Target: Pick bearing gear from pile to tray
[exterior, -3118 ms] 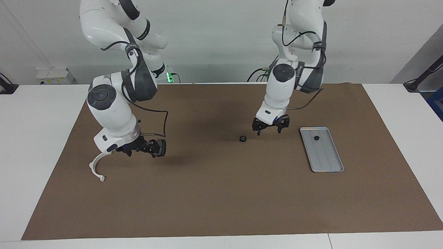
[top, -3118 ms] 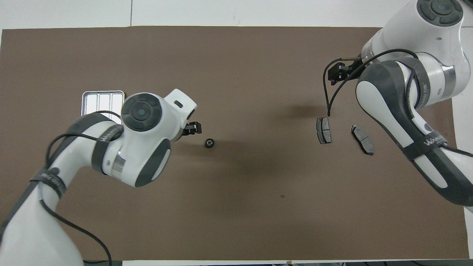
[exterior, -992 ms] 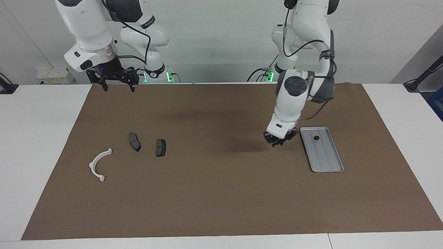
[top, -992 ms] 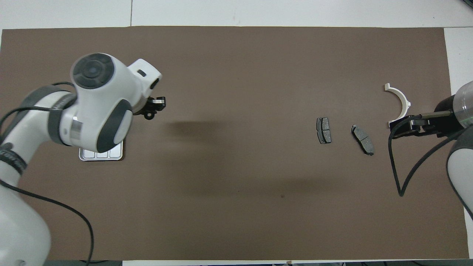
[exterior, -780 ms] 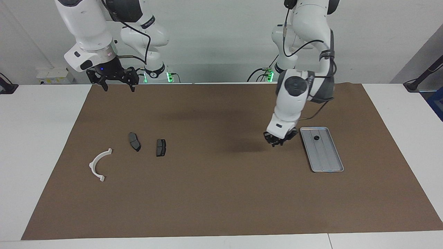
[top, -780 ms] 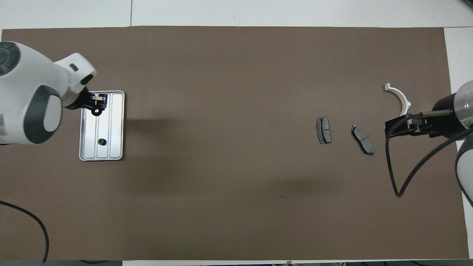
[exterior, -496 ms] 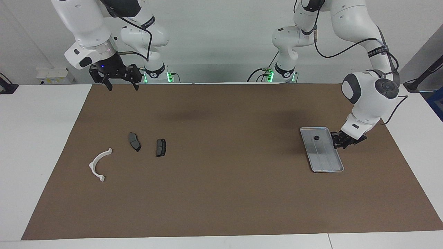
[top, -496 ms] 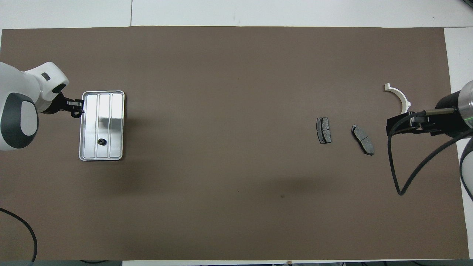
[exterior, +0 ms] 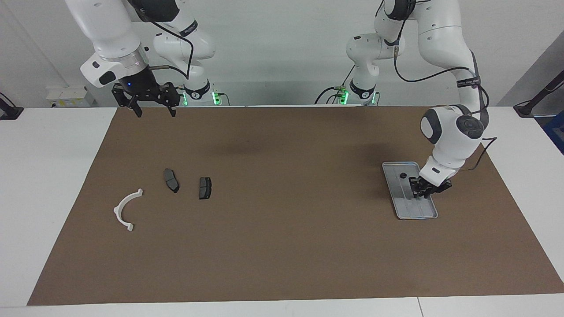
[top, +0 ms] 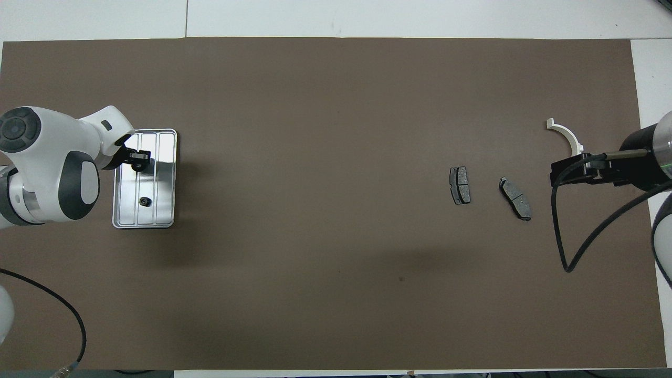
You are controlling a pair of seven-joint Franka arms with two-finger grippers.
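Observation:
The silver tray [exterior: 407,208] lies on the brown mat toward the left arm's end, and it also shows in the overhead view [top: 165,178]. One small black bearing gear [exterior: 402,175] rests in it near the robots' end [top: 144,201]. My left gripper [exterior: 419,190] is low over the tray's middle, shut on a second small black round gear [top: 137,165]. The pile lies toward the right arm's end: a white half-ring bracket [exterior: 125,209] and two dark grey pads [exterior: 171,180] [exterior: 205,187]. My right gripper [exterior: 156,113] waits open and raised over the mat near the bracket and pads.
The brown mat [exterior: 282,246] covers most of the white table. In the overhead view the bracket [top: 568,140] and the pads [top: 460,185] [top: 515,198] lie apart from each other. The right arm's black cable [top: 564,252] hangs beside them.
The left gripper took the gear off the mat's middle, swung past the tray's outer edge, and has come back low over the tray. The right gripper rose and now holds still.

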